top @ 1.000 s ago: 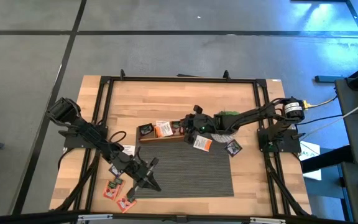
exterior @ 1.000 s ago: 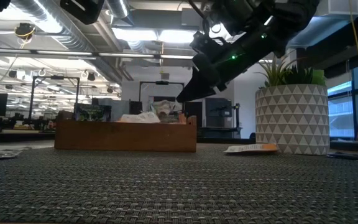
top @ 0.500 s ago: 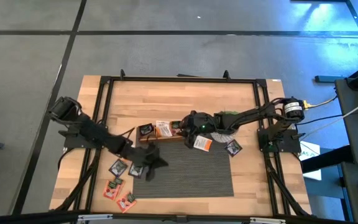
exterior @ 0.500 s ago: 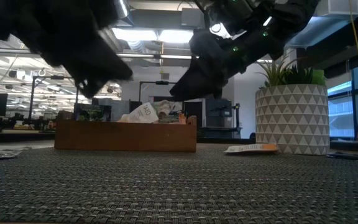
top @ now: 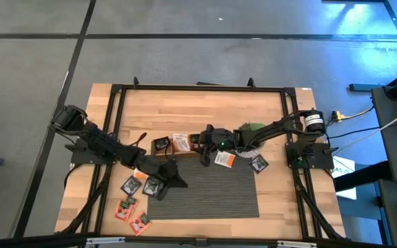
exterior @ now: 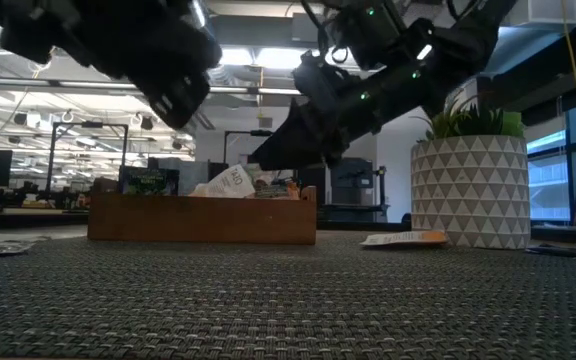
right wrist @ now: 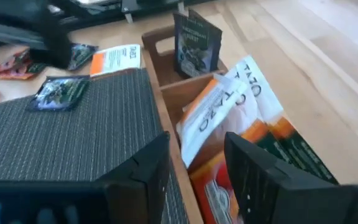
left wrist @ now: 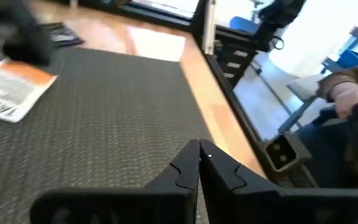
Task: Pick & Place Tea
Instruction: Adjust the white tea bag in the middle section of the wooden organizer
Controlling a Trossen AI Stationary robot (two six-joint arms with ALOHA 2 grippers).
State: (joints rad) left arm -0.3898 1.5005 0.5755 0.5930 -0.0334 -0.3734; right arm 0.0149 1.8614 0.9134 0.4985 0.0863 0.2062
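Observation:
The wooden tray (top: 178, 146) lies at the mat's far edge and holds tea sachets: a dark one (right wrist: 194, 37) upright in its end compartment, white-and-orange ones (right wrist: 225, 106) leaning in the middle. My right gripper (right wrist: 197, 168) hangs open just above the tray's right part, touching nothing. My left gripper (left wrist: 199, 163) is shut and empty over the mat's left part (top: 173, 179). More tea lies loose: two dark sachets (top: 140, 186) and red ones (top: 126, 209) at the near left, a white-orange one (top: 224, 158) and a dark one (top: 258, 163) at the right.
A potted green plant (exterior: 468, 190) stands right of the tray, under my right arm. The dark ribbed mat (top: 212, 189) covers the table's near middle. Black frame rails (top: 112, 138) run along the table's sides. A person's hand and sleeve (left wrist: 347, 99) show beyond the table's edge.
My left gripper has swung from above the red sachets toward the table's far edge and right, onto the mat's left part, staying shut. My right gripper has tipped up nearer level over the tray, edging toward the table's left. A white sachet in the tray now leans up higher.

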